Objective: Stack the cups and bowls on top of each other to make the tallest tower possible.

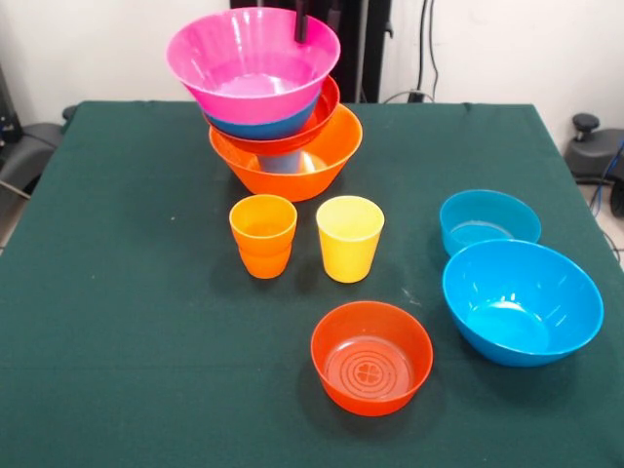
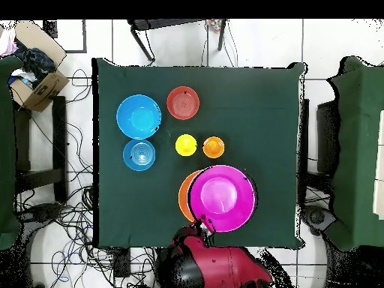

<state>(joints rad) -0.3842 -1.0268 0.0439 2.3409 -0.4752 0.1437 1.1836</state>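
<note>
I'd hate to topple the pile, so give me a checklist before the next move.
1. Is the pink bowl centred over the big orange bowl: not ok, it sits offset.
2. Is the tool clear of the pink bowl's rim: not ok.
3. Is the tool open: cannot tell.
4. Are the orange cup and yellow cup upright and apart: ok.
5. Are the red-orange bowl, large blue bowl and small blue bowl unstacked, mouths up: ok.

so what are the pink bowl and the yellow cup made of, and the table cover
Pink bowl: looks like glossy, slightly see-through plastic; light glints on its rim and inside. Yellow cup: likely plastic too, smooth with a duller sheen. Table cover: seems a matte dark green cloth, with no shine.
</note>
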